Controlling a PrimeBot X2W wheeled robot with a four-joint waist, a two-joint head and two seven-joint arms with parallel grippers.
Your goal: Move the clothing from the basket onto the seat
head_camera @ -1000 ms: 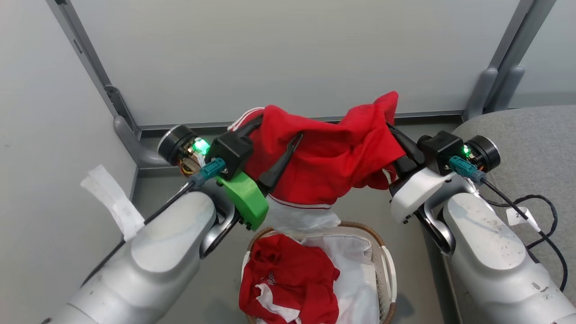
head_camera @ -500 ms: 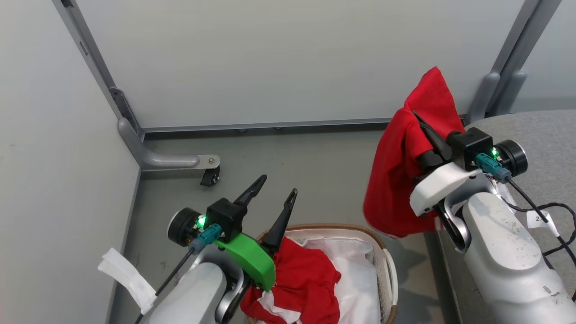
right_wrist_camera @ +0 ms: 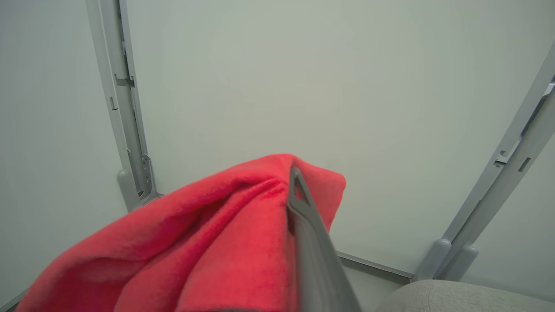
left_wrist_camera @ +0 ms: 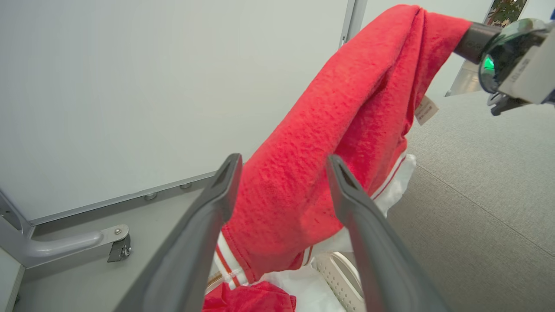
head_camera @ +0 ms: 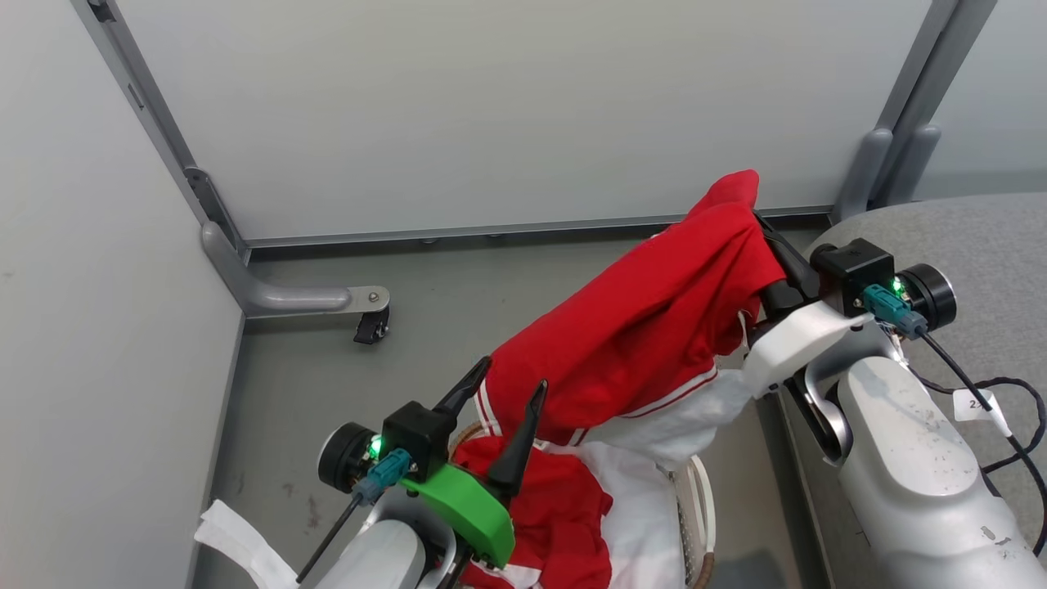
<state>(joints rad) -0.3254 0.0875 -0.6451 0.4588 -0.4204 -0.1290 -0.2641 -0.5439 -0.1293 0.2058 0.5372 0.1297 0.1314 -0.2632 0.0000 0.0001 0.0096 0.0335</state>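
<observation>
Red clothing [head_camera: 646, 343] hangs from the closed right gripper [head_camera: 769, 237], slanting from 1 to 7 o'clock toward the basket [head_camera: 702, 499]; the seat [head_camera: 981, 237] lies at its 3 o'clock, nearest that arm. The left gripper [head_camera: 511, 375] stands open.

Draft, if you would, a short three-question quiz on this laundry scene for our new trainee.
1. True or false: the left claw is shut on the raised garment.
2. Which holds the raised garment? A the left claw; B the right claw; C both.
3. Fill in: other red clothing lies in the ____.
Key: 1 false, the left claw stands open; 2 B; 3 basket.
</observation>
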